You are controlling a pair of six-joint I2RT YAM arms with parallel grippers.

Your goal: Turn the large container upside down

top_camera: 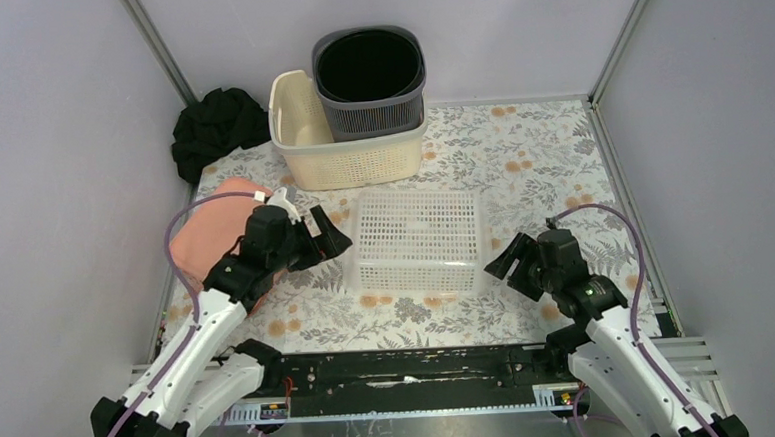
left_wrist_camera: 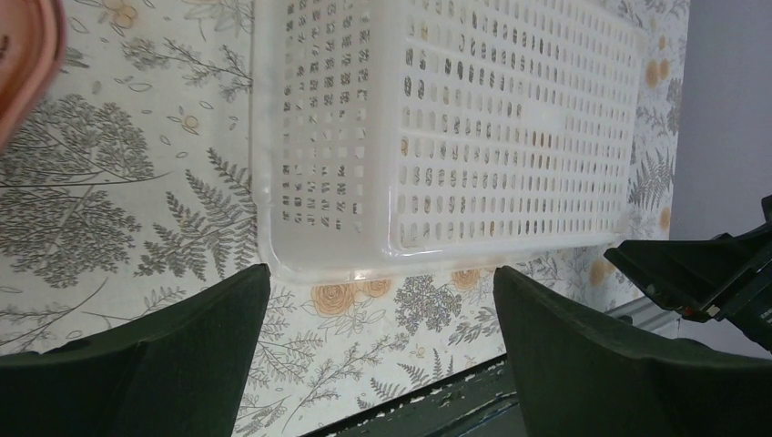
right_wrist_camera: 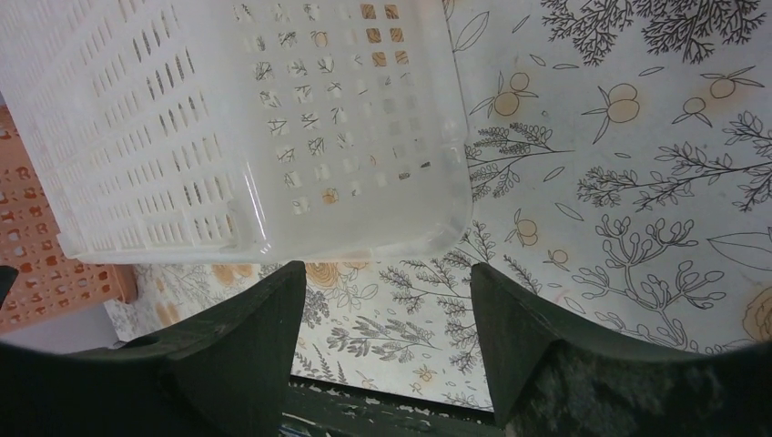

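**White basket sits base-up between two open grippers**

Farther from the arm bases, the left gripper (top_camera: 326, 238) has its fingers spread wide with nothing between them. It hovers just off the left end of the white perforated basket (top_camera: 420, 239). The right gripper (top_camera: 507, 261) is parted too and holds nothing, close to the basket's right end but not touching it.

The basket lies in the middle of the floral mat (top_camera: 530, 156). Its flat slotted base appears to face up and its flared rim (left_wrist_camera: 319, 269) rests on the mat, so it looks upside down. Nothing shows under it through the slots.

It looks like thin, translucent plastic, so probably light, a little springy and smooth. A pinch on the rim lip or a short end wall would likely hold better than one on the broad faces.

Left of it, partly under the left arm, is a pink perforated basket (top_camera: 209, 233). Farther back, a cream basket (top_camera: 350, 158) holds a grey basket (top_camera: 373, 117). The grey one's inside is too dark to tell what it holds. A black cloth (top_camera: 217, 127) lies bunched in the far left corner.
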